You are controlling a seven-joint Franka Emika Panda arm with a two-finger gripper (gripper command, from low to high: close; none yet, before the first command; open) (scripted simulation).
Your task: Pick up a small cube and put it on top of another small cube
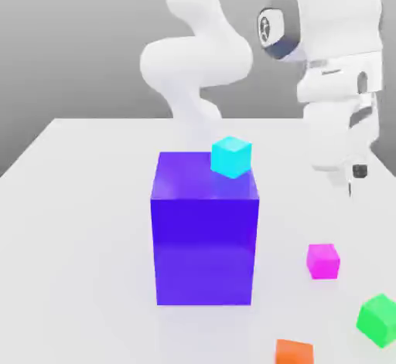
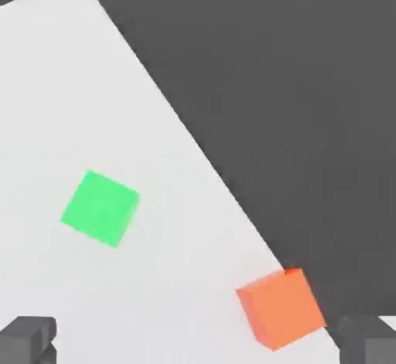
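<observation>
Four small cubes: magenta (image 1: 322,261), cyan (image 1: 231,156), green (image 1: 378,319), orange (image 1: 294,352) | one big block (image 1: 205,235) | tool (image 2: 198,341) spread wide, empty

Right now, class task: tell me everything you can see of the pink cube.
The pink cube is small, plain magenta, smooth and matte-looking, with no markings. It sits flat on the white table, slightly turned, to the exterior view's right of the big blue block and apart from it. Nothing touches it but the table. The green cube and orange cube lie nearer the camera. The open gripper hangs above and behind it.
</observation>
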